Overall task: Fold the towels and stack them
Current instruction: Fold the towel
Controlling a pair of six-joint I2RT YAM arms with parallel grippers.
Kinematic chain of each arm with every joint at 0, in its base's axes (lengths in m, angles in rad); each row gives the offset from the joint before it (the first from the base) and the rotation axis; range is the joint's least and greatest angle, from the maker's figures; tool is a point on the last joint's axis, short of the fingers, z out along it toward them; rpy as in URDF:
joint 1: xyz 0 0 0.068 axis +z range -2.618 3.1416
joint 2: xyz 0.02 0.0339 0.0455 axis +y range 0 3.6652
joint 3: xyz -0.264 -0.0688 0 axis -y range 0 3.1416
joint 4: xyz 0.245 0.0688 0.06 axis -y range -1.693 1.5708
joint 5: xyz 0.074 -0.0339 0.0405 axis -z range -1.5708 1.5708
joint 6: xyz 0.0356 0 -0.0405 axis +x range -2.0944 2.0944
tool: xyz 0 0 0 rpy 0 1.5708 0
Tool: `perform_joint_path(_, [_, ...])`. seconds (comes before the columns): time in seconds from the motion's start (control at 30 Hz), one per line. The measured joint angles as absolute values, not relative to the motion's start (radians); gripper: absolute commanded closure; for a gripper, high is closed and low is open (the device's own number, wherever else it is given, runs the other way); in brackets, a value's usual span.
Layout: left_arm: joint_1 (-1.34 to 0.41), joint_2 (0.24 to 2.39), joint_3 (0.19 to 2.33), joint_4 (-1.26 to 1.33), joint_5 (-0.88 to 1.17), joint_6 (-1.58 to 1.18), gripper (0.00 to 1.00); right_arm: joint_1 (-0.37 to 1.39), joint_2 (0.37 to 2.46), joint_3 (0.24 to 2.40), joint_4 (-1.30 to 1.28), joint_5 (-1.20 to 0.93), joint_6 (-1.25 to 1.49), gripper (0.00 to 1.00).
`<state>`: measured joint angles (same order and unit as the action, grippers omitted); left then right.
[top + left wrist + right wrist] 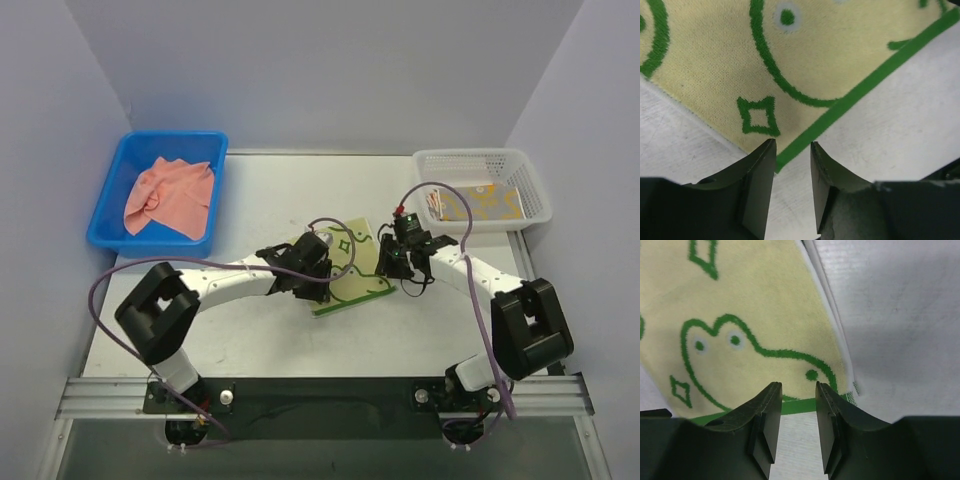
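Observation:
A pale yellow towel (352, 258) with dark-green animal outlines and a green border lies flat on the table's middle. It also shows in the left wrist view (805, 65) and the right wrist view (755, 315). My left gripper (316, 288) (792, 145) hovers low at its near-left corner, jaws slightly apart with the corner showing between them. My right gripper (396, 268) (798, 386) is at its near-right edge, jaws apart and empty. A salmon-pink towel (170, 195) lies crumpled in the blue bin (108, 205). Orange and yellow towels (470, 203) lie in the white basket (532, 185).
The blue bin stands at the back left and the white mesh basket at the back right. Grey walls close in the table on three sides. Purple cables loop above both arms. Bare table lies in front of the towel.

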<state>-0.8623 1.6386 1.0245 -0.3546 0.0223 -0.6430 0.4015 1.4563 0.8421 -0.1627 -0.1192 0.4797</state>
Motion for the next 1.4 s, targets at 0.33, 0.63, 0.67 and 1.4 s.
perform_joint_path(0.33, [-0.852,1.71,0.975,-0.329,0.071,-0.652,0.58,0.338,1.48,0.704,-0.114,-0.196,0.59,0.71])
perform_joint_path(0.63, [-0.842,1.514,0.881,-0.399,0.074,-0.639,0.2,0.35,1.235,0.636,-0.147,-0.264,0.671,0.25])
perform_joint_path(0.67, [-0.834,1.499,0.894,-0.406,0.076,-0.638,0.19,0.35,1.217,0.654,-0.13,-0.268,0.681,0.19])
perform_joint_path(1.4, [-0.5,1.913,1.065,0.233,0.294,-0.801,0.51,0.386,1.884,0.982,0.712,-0.388,0.955,0.0])
